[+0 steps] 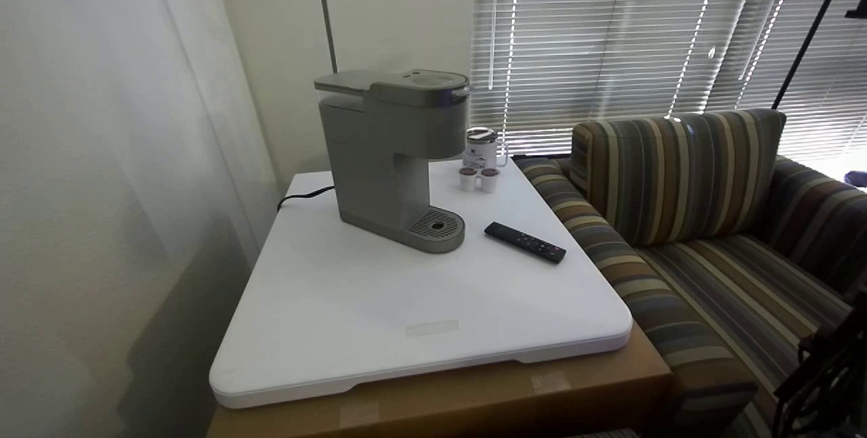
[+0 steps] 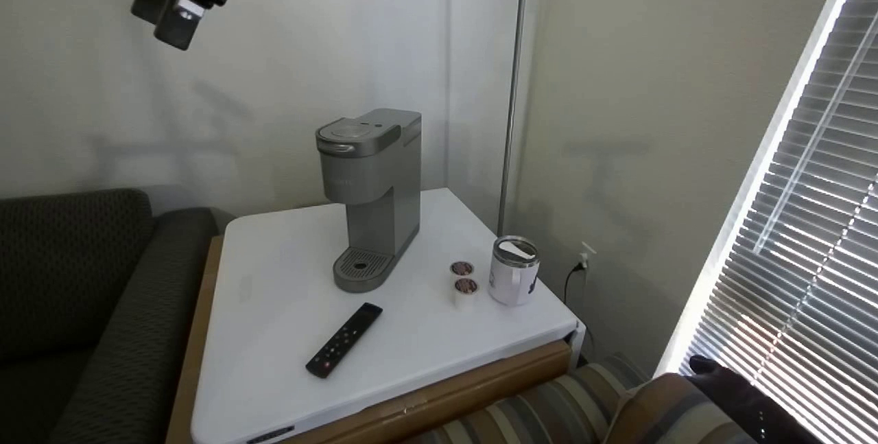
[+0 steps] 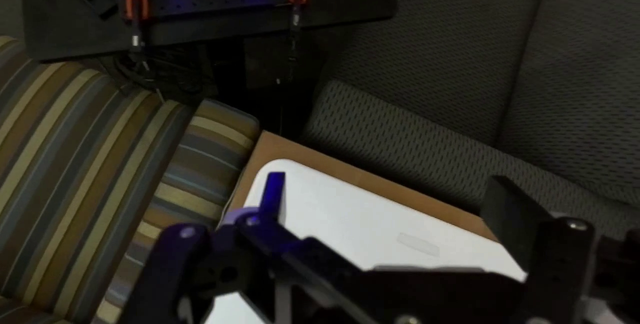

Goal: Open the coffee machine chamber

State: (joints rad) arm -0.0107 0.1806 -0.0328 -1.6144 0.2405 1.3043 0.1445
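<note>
The grey coffee machine [image 1: 362, 160] stands upright on the white table, and it also shows in an exterior view [image 2: 406, 187]. Its chamber [image 1: 423, 84] lies flat and closed on top of the overhanging head; this lid with its silvery front handle also shows in an exterior view [image 2: 353, 135]. My gripper [image 2: 162, 22] hangs high above the table, apart from the machine and above its level. In the wrist view the gripper [image 3: 390, 209] has its fingers wide apart with nothing between them. The coffee machine is out of the wrist view.
A black remote [image 1: 525, 242] lies in front of the machine on the white table [image 1: 325, 330]. Two coffee pods [image 2: 465, 286] and a white mug [image 2: 513, 272] stand beside it. A striped armchair [image 1: 670, 181] borders the table. A thin pole [image 2: 514, 94] stands behind.
</note>
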